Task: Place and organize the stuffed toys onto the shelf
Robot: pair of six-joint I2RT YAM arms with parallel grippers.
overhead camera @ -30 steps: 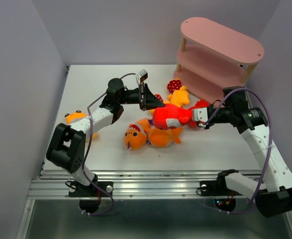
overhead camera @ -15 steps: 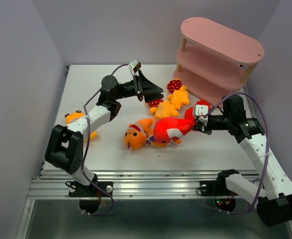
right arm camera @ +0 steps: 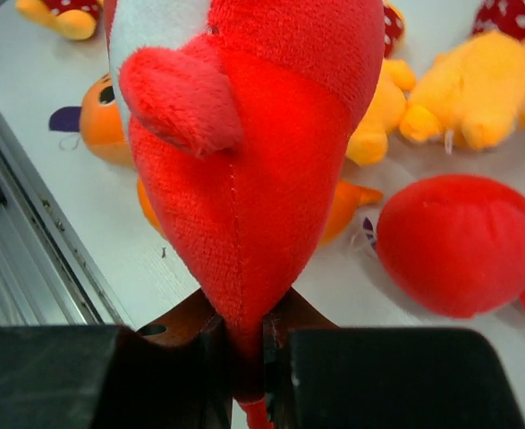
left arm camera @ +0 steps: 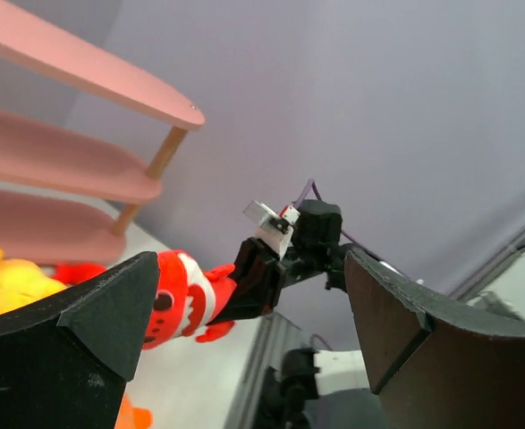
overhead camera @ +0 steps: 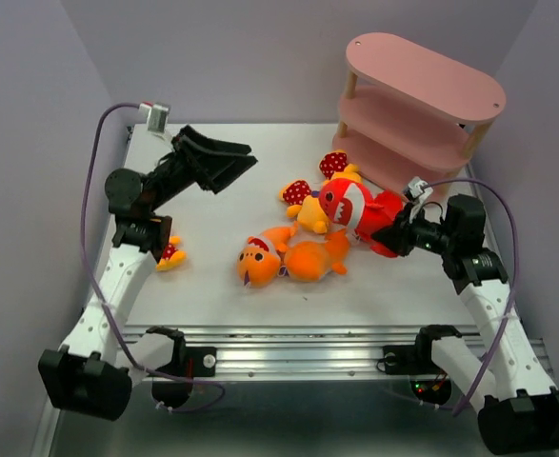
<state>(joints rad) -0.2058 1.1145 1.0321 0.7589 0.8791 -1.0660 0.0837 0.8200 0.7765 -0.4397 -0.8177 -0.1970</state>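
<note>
Near the shelf's (overhead camera: 422, 84) foot, your right gripper (overhead camera: 400, 233) pinches the red shark (overhead camera: 355, 209) by its thin tail. Soft and light, it will likely flop, and the plump body offers a surer hold. Your left gripper (overhead camera: 218, 162) hangs wide, empty.

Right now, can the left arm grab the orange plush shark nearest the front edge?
Probably yes: the orange plush shark lies uncovered, the left arm holds its jaws open, and nothing sits between them.

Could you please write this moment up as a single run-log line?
left end effector: open, empty, raised | right end effector: shut on red shark, by tail | shelf: no toys visible
</note>
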